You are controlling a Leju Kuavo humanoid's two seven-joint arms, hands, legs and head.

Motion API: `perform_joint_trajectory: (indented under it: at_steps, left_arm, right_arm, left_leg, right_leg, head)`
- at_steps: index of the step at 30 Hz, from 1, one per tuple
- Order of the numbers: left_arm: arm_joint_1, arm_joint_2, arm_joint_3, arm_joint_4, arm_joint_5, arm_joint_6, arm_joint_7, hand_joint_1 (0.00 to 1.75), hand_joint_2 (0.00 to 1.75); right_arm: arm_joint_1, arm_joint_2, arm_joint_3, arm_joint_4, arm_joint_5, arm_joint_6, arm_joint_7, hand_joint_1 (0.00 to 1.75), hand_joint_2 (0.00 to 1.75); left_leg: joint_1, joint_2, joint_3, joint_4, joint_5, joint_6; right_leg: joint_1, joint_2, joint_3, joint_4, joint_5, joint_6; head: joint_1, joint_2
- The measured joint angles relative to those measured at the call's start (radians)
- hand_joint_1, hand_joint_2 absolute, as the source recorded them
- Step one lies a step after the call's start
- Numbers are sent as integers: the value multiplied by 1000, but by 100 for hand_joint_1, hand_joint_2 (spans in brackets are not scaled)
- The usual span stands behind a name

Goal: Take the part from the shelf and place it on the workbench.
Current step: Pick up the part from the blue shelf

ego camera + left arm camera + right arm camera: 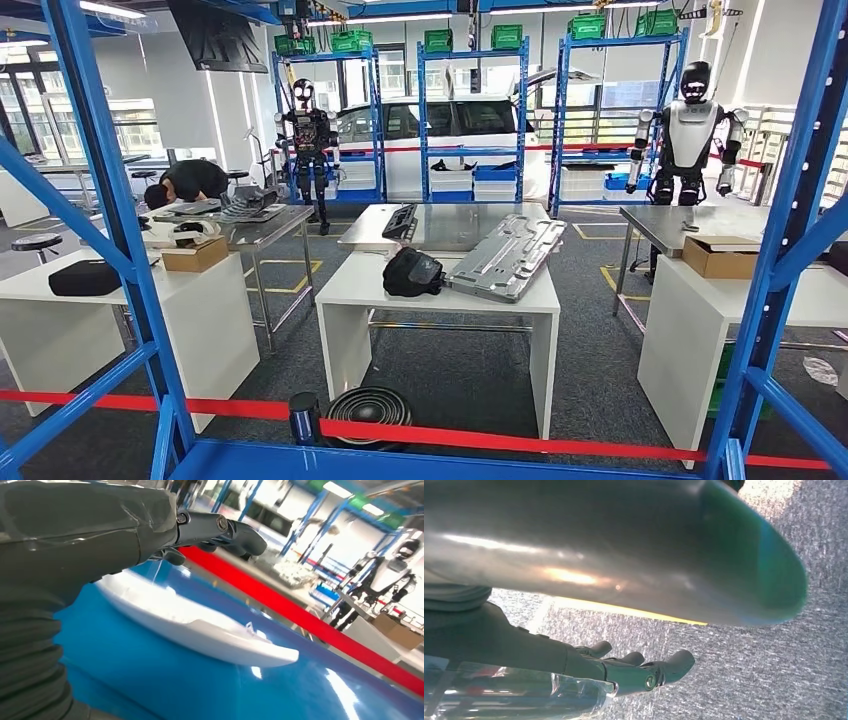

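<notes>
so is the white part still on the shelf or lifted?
On the shelf: the white part lies flat on the blue shelf; the left hand hovers above it.

Blue shelf posts frame a wide gap ahead. Red tape crosses it low down. A white part lies on the blue shelf board just beside the left hand.

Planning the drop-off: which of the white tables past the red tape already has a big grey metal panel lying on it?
The middle white table, straight ahead. The grey metal panel lies along its right side beside a black bag; the side tables hold cardboard boxes.
</notes>
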Motion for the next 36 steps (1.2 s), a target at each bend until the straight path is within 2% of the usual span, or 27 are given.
perform_joint_trajectory:
  at_steps: [1, 3, 4, 5, 6, 8, 9, 10, 11, 14, 16, 18, 19, 20, 23, 24, 26, 28, 29, 30, 32, 33, 35, 36]
  left_arm:
    - [-7, 1, -4, 6, -40, 17, 8, 0, 175]
    - [-21, 3, -15, 22, -107, 44, 24, 0, 175]
    - [-26, 4, -21, 31, -133, 53, 32, 0, 175]
    - [-30, 4, -28, 39, -155, 59, 40, 0, 175]
    - [-36, 5, -34, 46, -174, 64, 48, 0, 175]
    - [-49, 7, -44, 57, -207, 73, 69, 0, 175]
    - [-58, 8, -48, 62, -227, 77, 85, 0, 175]
    - [-67, 9, -52, 69, -252, 83, 103, 0, 175]
    - [-75, 11, -55, 77, -280, 88, 123, 0, 175]
    - [-98, 13, -65, 101, -378, 108, 177, 0, 175]
    - [-112, 14, -72, 115, -437, 119, 206, 0, 175]
    - [-118, 13, -77, 131, -474, 122, 229, 0, 175]
    - [-118, 12, -79, 139, -482, 122, 237, 0, 175]
    - [-117, 12, -80, 147, -486, 121, 242, 0, 175]
    - [-117, 10, -76, 166, -481, 121, 248, 0, 175]
    - [-117, 9, -75, 168, -480, 121, 248, 0, 175]
    - [-117, 9, -75, 168, -479, 121, 248, 0, 175]
    - [-118, 8, -70, 175, -474, 124, 247, 0, 175]
    - [-121, 8, -64, 184, -471, 128, 243, 0, 175]
    - [-130, 6, -54, 201, -470, 133, 237, 0, 175]
    - [-151, 4, -34, 235, -475, 140, 224, 0, 175]
    - [-163, 2, -26, 250, -478, 142, 218, 0, 175]
    - [-175, 2, -22, 269, -478, 142, 215, 0, 175]
    - [-180, 2, -21, 279, -475, 141, 214, 0, 131]
  right_arm:
    - [0, 0, 0, 0, 0, 0, 0, 0, 0]
    - [0, 1, 0, 1, 0, -2, 0, 0, 0]
    - [1, 1, 0, 1, 0, -6, 0, 0, 0]
    - [2, 1, -1, 0, 0, -12, 0, 0, 0]
    - [4, 0, -2, -3, 0, -20, 0, 0, 0]
    - [7, -2, -8, -16, 0, -41, 0, 0, 0]
    - [8, -5, -12, -26, 0, -52, 0, 0, 0]
    - [8, -7, -14, -37, 0, -61, 0, 0, 0]
    - [8, -10, -16, -47, 0, -69, 0, 0, 0]
    - [8, -17, -17, -67, 0, -78, 0, 0, 0]
    - [8, -20, -17, -71, 0, -72, 1, 0, 0]
    - [8, -23, -17, -71, 0, -67, 2, 0, 0]
    - [9, -24, -17, -71, 0, -66, 2, 0, 0]
    - [11, -26, -17, -71, 0, -67, 2, 0, 0]
    - [14, -29, -17, -72, 0, -71, 2, 0, 0]
    - [14, -29, -17, -73, 0, -71, 2, 0, 0]
    - [13, -29, -17, -73, 0, -71, 2, 0, 0]
    - [12, -31, -17, -73, 0, -70, 2, 0, 0]
    - [10, -31, -16, -72, 0, -64, 3, 0, 0]
    - [6, -28, -15, -65, 0, -48, 5, 0, 0]
    - [-2, -17, -12, -40, 0, -9, 8, 0, 0]
    - [-5, -10, -10, -25, 0, 8, 9, 0, 0]
    - [-8, -3, -6, -4, 0, 24, 10, 0, 0]
    - [-9, 1, -4, 6, 0, 31, 11, 0, 0]
  left_leg:
    - [3, 0, -23, 48, -28, -6]
    - [8, 0, -84, 182, -88, -15]
    - [10, 0, -108, 232, -102, -16]
    - [11, 0, -116, 247, -98, -16]
    - [11, 0, -104, 223, -76, -13]
    - [8, -1, -38, 91, -11, 0]
    - [5, 0, -6, 27, 9, 8]
    - [1, 0, 15, -15, 19, 15]
    - [-3, 1, 23, -34, 18, 20]
    - [-4, 2, 31, -56, 29, 29]
    - [0, 4, 41, -75, 42, 38]
    - [-2, 6, 39, -77, 44, 41]
    - [-3, 6, 37, -76, 44, 41]
    - [-3, 6, 36, -75, 44, 41]
    - [-2, 4, 35, -69, 42, 38]
    - [-1, 4, 35, -68, 42, 37]
    - [-1, 4, 35, -68, 42, 37]
    - [-1, 4, 33, -61, 38, 32]
    - [-2, 4, 30, -54, 34, 27]
    - [-2, 4, 26, -46, 30, 19]
    - [0, 3, 8, -17, 11, 3]
    - [4, 3, -10, 19, -10, -5]
    - [9, 3, -69, 145, -72, -17]
    - [11, 3, -99, 207, -93, -20]
  right_leg:
    - [-1, 0, 0, 0, 1, -3]
    - [1, 0, -2, 0, 2, -6]
    - [2, 0, -3, 0, 2, -6]
    - [2, 0, -3, 0, 2, -6]
    - [4, 1, -2, 0, 2, -6]
    - [6, 2, 1, 0, 2, -6]
    - [8, 3, 0, -1, 2, -5]
    - [9, 3, -1, -1, 3, -3]
    - [9, 2, -3, -2, 5, 0]
    - [7, -1, -8, 0, 5, 11]
    - [8, -2, -38, 60, -27, 9]
    - [8, -2, -99, 187, -80, 3]
    - [7, -2, -126, 240, -97, 5]
    - [7, -2, -137, 263, -99, 10]
    - [3, -3, -100, 188, -57, 31]
    - [3, -3, -91, 169, -49, 34]
    - [3, -3, -90, 167, -48, 34]
    - [1, -4, -56, 95, -25, 39]
    - [1, -4, -36, 54, -12, 35]
    - [0, -3, -18, 15, 1, 26]
    - [1, 0, -13, 3, 8, 1]
    - [1, 0, -14, 3, 10, -7]
    - [3, 0, -15, 3, 11, -11]
    - [4, 0, -16, 3, 12, -12]
  head:
    - [-1, 0]
    - [-3, 0]
    - [-3, 0]
    - [-3, 0]
    - [-3, 0]
    - [-3, 0]
    - [-3, 0]
    - [-3, 0]
    - [-3, 0]
    - [-3, 0]
    - [-1, 0]
    - [1, 0]
    - [2, 0]
    - [3, 0]
    - [4, 0]
    - [4, 0]
    - [4, 0]
    - [5, 0]
    - [5, 0]
    - [5, 0]
    - [2, 0]
    - [0, 0]
    - [-3, 0]
    - [-3, 0]
